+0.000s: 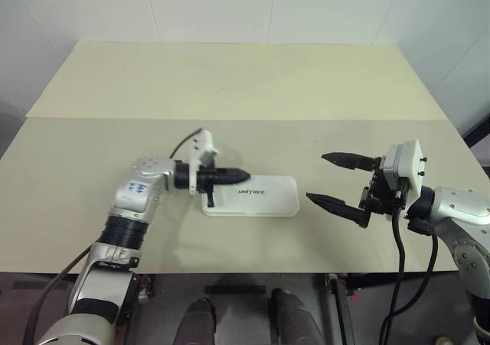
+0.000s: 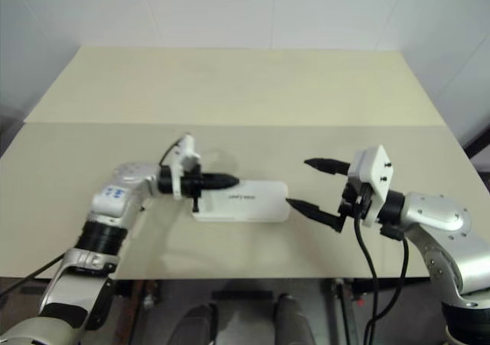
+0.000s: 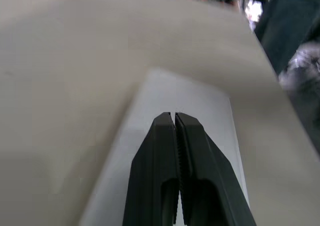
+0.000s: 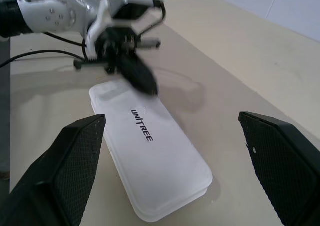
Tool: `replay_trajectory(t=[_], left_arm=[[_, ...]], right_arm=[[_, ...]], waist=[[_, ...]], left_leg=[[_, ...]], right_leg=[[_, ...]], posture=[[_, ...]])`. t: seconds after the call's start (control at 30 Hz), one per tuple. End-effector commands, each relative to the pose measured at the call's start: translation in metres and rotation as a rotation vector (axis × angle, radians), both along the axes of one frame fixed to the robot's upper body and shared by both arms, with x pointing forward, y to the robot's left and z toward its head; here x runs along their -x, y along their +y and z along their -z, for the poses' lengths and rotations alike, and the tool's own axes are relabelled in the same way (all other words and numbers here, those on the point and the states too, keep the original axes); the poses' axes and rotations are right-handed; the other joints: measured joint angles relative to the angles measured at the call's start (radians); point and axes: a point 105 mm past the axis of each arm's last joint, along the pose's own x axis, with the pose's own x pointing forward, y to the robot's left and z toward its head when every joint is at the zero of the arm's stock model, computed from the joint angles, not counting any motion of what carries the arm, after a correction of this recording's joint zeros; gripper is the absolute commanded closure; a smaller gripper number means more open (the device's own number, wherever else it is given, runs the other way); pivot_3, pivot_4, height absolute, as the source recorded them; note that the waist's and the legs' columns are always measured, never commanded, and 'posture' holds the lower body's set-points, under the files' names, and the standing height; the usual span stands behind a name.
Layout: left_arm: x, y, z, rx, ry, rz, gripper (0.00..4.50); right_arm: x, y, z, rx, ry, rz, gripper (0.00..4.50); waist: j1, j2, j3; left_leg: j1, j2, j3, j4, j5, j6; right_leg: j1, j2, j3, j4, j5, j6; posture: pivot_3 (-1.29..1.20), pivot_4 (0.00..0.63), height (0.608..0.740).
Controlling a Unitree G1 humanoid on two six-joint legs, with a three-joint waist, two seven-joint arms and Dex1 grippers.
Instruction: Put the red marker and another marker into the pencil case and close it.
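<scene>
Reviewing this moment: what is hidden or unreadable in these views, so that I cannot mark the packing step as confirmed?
- Inside of the white rounded hard-plastic pencil case: lid down in the eye views and the right wrist view, so its contents are hidden.
- Case's end under the shut left gripper: covered by its black fingers in the left wrist view.
- Background past the beige table in the left wrist view: blurred.
- Open right gripper: holds nothing.

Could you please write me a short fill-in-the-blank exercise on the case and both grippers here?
1. The lid of the pencil case is ____.
2. The left gripper has its fingers ____, above the case's left end.
3. The right gripper has its fingers spread ____, to the case's right.
4. The lettering on the lid reads ____.

Missing words: closed; shut; open; UNITREE
</scene>
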Motion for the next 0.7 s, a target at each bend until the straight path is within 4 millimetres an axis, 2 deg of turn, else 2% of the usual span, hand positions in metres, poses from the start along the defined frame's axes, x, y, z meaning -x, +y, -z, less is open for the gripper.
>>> replay_trajectory(t=[0.03,0.13,0.23,0.3,0.4,0.47,0.7], left_arm=[[0.002,0.038,-0.019,0.048,-0.087,-0.120,4.45],[0.008,0.056,-0.022,0.054,-0.114,-0.171,3.52],[0.019,0.077,-0.035,0.110,-0.192,-0.217,2.51],[0.023,0.079,-0.039,0.123,-0.224,-0.234,1.80],[0.035,0.098,-0.042,0.128,-0.255,-0.266,0.82],[0.041,0.099,-0.043,0.125,-0.271,-0.271,0.07],[0.043,0.089,-0.039,0.102,-0.280,-0.287,0.03]], right_arm=[[-0.003,-0.004,-0.009,0.013,-0.049,-0.014,0.00],[-0.008,-0.010,-0.009,0.014,-0.051,-0.011,0.00],[-0.014,-0.012,-0.011,0.012,-0.061,0.000,0.00],[-0.017,-0.018,-0.011,0.010,-0.065,0.008,0.00],[-0.023,-0.018,-0.012,0.002,-0.073,0.018,0.00],[-0.026,-0.019,-0.012,-0.001,-0.074,0.021,0.00],[-0.028,-0.031,-0.011,0.007,-0.066,0.037,0.00]], waist=[[-0.005,0.000,0.000],[0.000,0.000,0.000],[0.004,0.000,0.000],[0.007,0.000,0.000],[0.005,0.000,0.000],[0.001,0.000,0.000],[0.004,0.000,0.000]], left_leg=[[0.000,0.000,0.000,0.000,0.000,0.000],[0.001,0.000,0.000,-0.001,0.000,0.000],[0.000,0.000,0.000,-0.001,0.000,0.000],[0.000,0.000,0.000,-0.001,0.000,0.000],[0.000,0.000,0.000,0.000,0.000,0.000],[0.000,0.000,0.000,-0.001,0.000,-0.001],[0.000,0.000,0.000,0.000,0.000,-0.001]], right_leg=[[0.000,0.000,0.000,0.000,0.000,0.000],[0.000,0.000,0.000,0.000,0.000,0.001],[0.000,0.000,0.000,0.000,0.000,0.000],[0.000,0.000,0.000,-0.001,0.000,-0.001],[0.000,-0.001,-0.001,-0.001,-0.001,-0.002],[0.000,-0.001,0.000,-0.001,-0.001,-0.002],[0.000,0.000,0.000,-0.001,-0.001,-0.002]], posture=[[0.00,0.150,0.740],[0.00,0.150,0.740],[0.00,0.150,0.740],[0.00,0.150,0.740],[0.00,0.150,0.740],[0.00,0.150,0.740],[0.00,0.150,0.740]])
